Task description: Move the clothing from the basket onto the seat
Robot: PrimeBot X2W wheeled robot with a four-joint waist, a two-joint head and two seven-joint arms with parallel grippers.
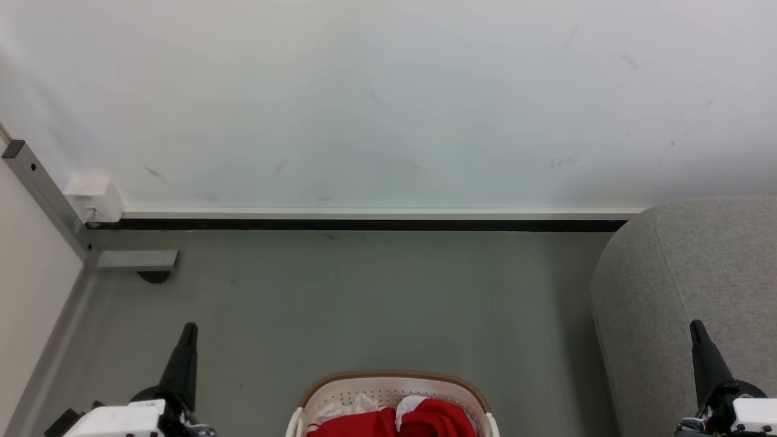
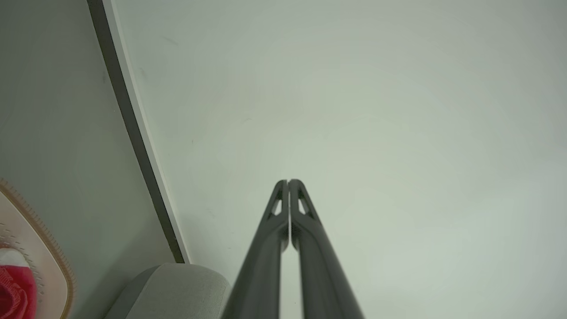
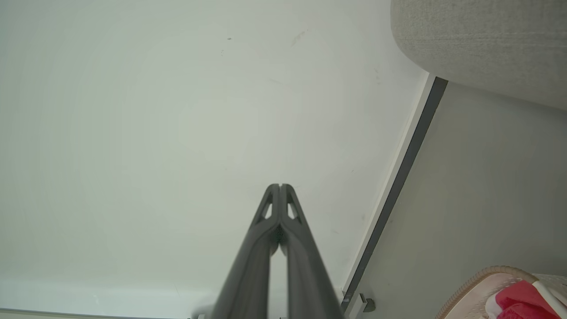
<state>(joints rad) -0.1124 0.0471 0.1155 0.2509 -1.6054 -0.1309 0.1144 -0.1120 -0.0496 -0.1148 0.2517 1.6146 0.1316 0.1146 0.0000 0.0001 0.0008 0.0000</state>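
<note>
The white perforated basket [image 1: 394, 388] with its brown rim stands on the floor at the bottom middle of the head view, cut off by the frame edge. Red clothing [image 1: 419, 422] with white patches lies bunched inside it. The light-grey seat [image 1: 686, 285] rises at the right. My left gripper [image 1: 189, 328] is shut at the lower left, well left of the basket, holding nothing. My right gripper [image 1: 695, 325] is shut at the lower right, in front of the seat. Both wrist views show closed fingertips, left gripper [image 2: 288, 181] and right gripper [image 3: 280, 186], pointing at the wall.
A pale wall [image 1: 388, 103] with a dark skirting strip [image 1: 364, 224] closes off the far side. A metal post [image 1: 42, 188] and a white box [image 1: 94, 197] stand at the left corner. Grey floor [image 1: 364, 303] lies between basket and wall.
</note>
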